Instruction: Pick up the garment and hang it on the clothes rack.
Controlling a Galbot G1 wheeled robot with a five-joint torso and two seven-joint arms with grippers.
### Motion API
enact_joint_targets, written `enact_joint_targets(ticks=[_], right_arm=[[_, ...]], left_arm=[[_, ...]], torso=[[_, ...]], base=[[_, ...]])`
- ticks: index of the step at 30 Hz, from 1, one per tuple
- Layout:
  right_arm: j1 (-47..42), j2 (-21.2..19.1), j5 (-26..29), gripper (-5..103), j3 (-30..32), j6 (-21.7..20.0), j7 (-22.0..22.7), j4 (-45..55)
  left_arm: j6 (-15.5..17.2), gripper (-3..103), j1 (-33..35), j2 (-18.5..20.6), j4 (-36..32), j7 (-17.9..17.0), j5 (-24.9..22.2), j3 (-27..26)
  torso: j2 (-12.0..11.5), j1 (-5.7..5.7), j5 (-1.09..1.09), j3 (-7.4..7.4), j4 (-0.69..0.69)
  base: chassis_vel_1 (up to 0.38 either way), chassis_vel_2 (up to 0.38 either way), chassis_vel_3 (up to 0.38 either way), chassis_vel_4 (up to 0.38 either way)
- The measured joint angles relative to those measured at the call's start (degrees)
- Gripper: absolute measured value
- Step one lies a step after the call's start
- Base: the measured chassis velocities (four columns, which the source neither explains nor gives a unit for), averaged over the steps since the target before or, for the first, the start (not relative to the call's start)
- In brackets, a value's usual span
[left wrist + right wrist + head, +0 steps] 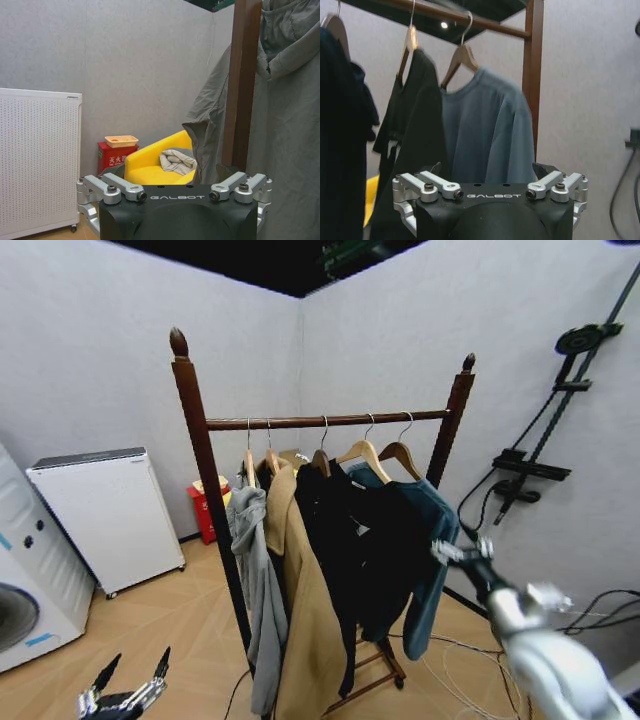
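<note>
At the right end of the tall reddish-brown wooden clothes rack [200, 455], the soft, light, long teal garment [432, 540] hangs from its wooden hanger; grip that stiff hanger. Right claw [458, 550] near, state unclear; left claw [128, 688] low, spread.

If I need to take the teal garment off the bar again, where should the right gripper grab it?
Probably the wooden hanger's shoulder, just under the hook, coming from the rack's open front. The teal garment hangs last on the bar beside the right post, and the right gripper already faces it; the cloth alone would likely slip.
</note>
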Motion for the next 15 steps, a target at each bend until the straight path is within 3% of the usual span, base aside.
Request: enact_joint_targets(ticks=[2, 3, 5, 10, 15], right_arm=[[-6.50, 8.15, -5.83, 100, -2.29, 4.36, -1.36, 1.06], [-6.50, 8.15, -5.83, 100, -2.29, 4.36, -1.36, 1.06], [-10.93, 13.48, -11.55, 100, -4.25, 8.76, -2.15, 2.11], [-14.40, 16.06, -14.04, 100, -5.66, 11.82, -2.21, 3.76], [-14.60, 16.09, -14.10, 100, -5.83, 12.02, -2.05, 3.86]], left_arm=[[0.00, 100, 0.00, 0.01, -0.01, 0.03, 0.00, 0.00], [0.00, 100, 0.00, 0.01, -0.01, 0.03, 0.00, 0.00], [0.00, 100, 0.00, 0.00, -0.01, 0.00, 0.00, 0.00], [0.00, 100, 0.00, 0.00, -0.01, -0.01, 0.00, 0.00], [0.00, 100, 0.00, 0.00, 0.00, -0.01, 0.00, 0.00]], torso=[[0.00, 0.00, 0.01, 0.00, -0.02], [0.00, 0.00, 0.01, 0.00, -0.02], [0.00, 0.00, 0.00, 0.00, -0.03], [0.00, 0.01, -0.01, 0.00, -0.01], [-0.01, 0.02, 0.02, 0.01, 0.00]], base=[[0.000, 0.000, 0.000, 0.000], [0.000, 0.000, 0.000, 0.000], [0.000, 0.000, 0.000, 0.000], [0.000, 0.000, 0.000, 0.000], [0.000, 0.000, 0.000, 0.000]])
